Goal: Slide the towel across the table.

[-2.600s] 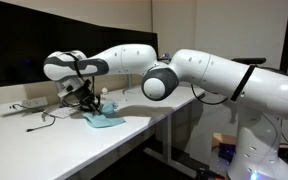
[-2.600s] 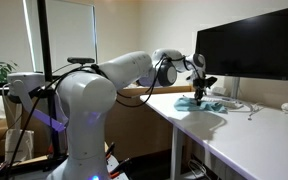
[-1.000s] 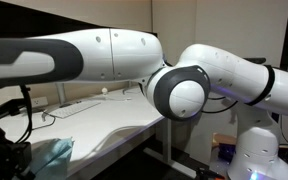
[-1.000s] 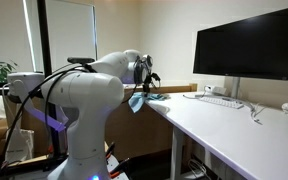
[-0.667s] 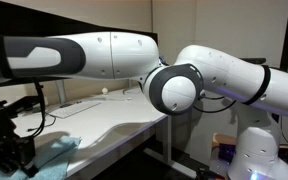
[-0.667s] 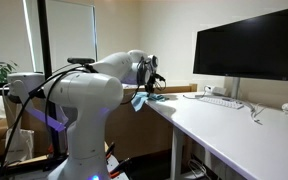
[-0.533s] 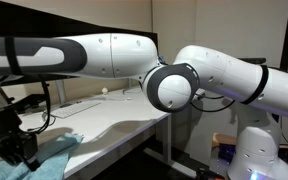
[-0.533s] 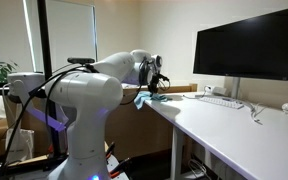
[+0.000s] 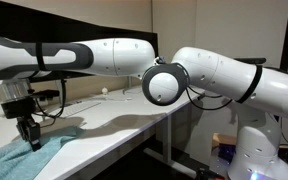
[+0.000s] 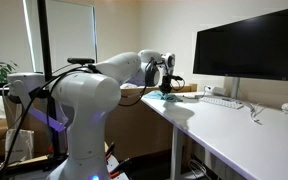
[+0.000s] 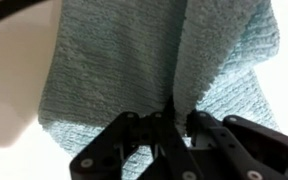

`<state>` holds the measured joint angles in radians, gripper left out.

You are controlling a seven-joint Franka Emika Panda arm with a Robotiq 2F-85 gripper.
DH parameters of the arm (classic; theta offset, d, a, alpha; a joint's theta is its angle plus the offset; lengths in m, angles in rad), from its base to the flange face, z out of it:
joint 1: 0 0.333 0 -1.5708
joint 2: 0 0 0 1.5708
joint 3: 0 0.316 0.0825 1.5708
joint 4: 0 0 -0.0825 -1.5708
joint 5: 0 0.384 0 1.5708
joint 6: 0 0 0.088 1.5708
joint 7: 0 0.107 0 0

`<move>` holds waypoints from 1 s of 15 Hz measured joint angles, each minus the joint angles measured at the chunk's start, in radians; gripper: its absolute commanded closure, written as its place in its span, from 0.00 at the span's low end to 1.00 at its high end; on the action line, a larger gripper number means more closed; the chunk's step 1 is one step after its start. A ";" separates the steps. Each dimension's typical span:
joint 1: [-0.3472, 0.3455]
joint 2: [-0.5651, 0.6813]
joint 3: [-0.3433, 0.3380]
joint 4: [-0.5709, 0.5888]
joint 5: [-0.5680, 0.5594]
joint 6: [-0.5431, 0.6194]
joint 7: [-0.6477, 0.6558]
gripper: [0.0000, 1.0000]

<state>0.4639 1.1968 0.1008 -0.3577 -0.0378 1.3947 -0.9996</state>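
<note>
The towel (image 9: 24, 163) lies on the bench (image 9: 114, 118), near one end of it, in both exterior views. The gripper (image 9: 31, 143) stands directly over the towel, and in the wrist view the jaws pinch a raised fold of it. Farther along the bench, a monitor (image 10: 249, 45) stands at the back, with a keyboard (image 10: 218, 99) in front of it.

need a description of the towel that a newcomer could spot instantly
Find the long white table carrying the big black monitor. Beside the monitor, toward the table's end, the gripper pinches a fold of the towel. It is the only soft, teal-blue thing there; everything around it is white or black.
</note>
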 measured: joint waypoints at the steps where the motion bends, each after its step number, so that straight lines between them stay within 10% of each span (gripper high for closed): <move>1: -0.010 0.001 -0.002 0.000 -0.001 0.021 0.015 0.91; 15: -0.108 0.004 -0.052 0.000 -0.009 0.090 0.089 0.91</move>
<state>0.3558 1.2008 0.0492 -0.3579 -0.0470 1.4849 -0.9104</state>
